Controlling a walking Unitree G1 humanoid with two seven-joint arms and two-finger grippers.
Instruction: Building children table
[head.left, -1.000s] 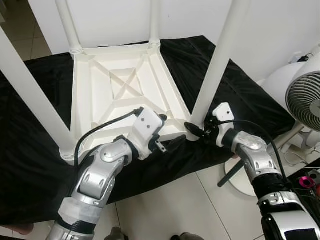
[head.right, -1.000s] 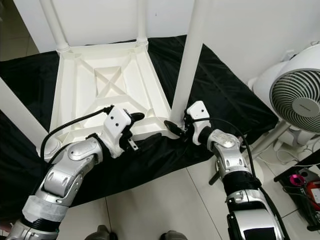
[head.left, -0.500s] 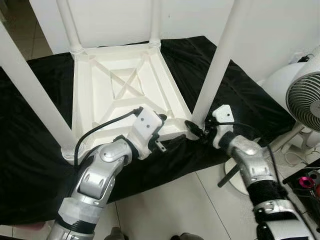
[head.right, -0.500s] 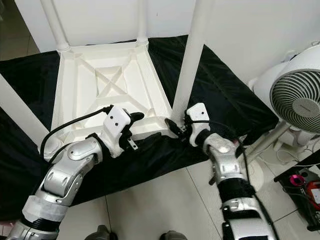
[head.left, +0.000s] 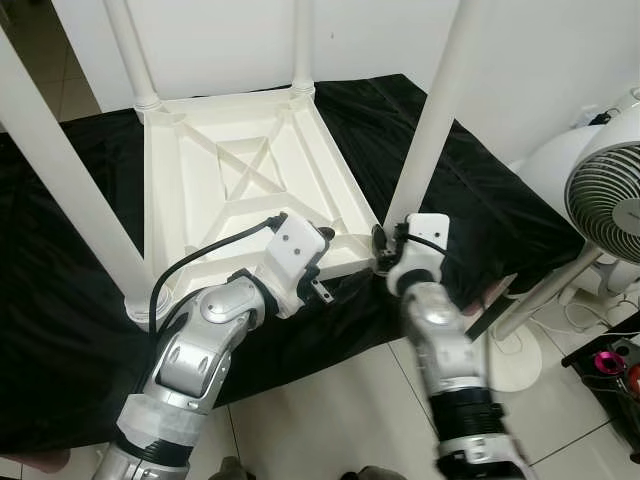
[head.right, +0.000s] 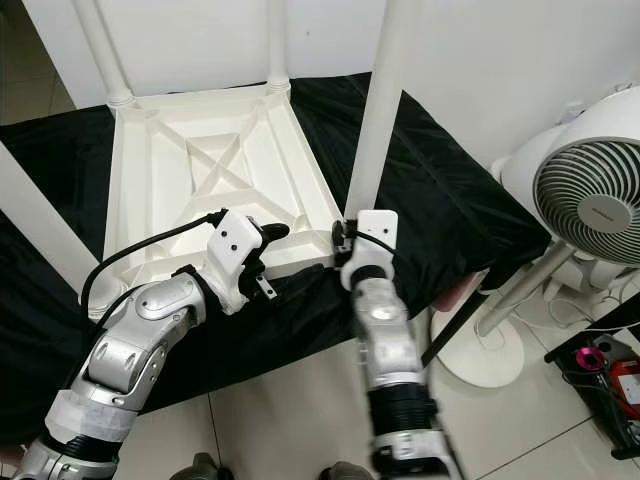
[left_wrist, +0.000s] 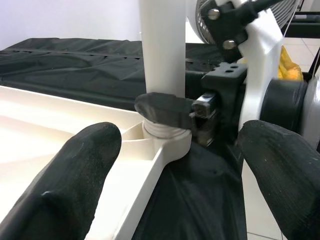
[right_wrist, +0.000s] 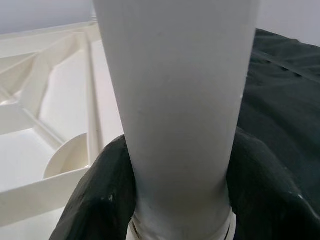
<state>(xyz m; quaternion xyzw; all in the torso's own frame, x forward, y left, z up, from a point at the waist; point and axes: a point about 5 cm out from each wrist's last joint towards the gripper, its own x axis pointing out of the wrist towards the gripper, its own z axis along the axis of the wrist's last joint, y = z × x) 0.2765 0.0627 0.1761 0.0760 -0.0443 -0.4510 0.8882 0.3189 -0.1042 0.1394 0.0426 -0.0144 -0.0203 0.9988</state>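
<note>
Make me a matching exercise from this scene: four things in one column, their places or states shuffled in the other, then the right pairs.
1. right gripper
2. left gripper
3. upturned table top
4. fan

A. lies on the black cloth
B. stands on the floor at the robot's right
C. clasps the base of the near right leg
D. open beside the table's near edge

Pairs: 1-C, 2-D, 3-A, 4-B

No text, label, brand, number or sign can be read anywhere here.
</note>
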